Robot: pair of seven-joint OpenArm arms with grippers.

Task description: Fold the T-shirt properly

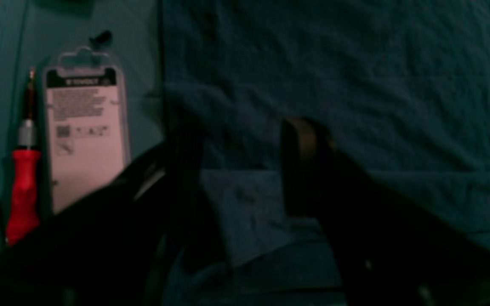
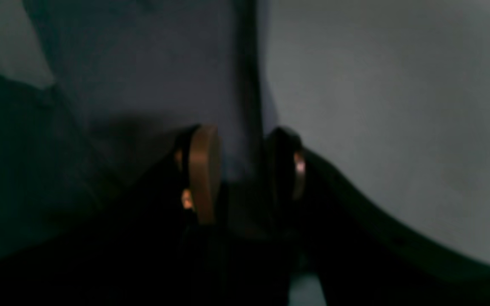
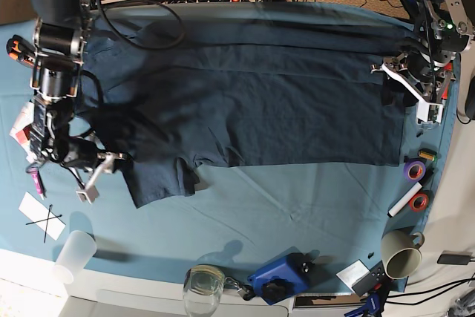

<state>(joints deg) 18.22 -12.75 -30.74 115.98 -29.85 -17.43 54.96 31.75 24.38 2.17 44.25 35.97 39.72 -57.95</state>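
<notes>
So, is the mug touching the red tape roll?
Apart. The base view shows a strip of bare cloth between the mug and the red tape roll above it.

The right wrist view is dim and blurred, so whether the right gripper (image 2: 245, 163) pinches the T-shirt (image 2: 143, 76) fold between its fingers cannot be told, and the small print on the packaging card (image 1: 84, 127) in the left wrist view is unreadable.
</notes>
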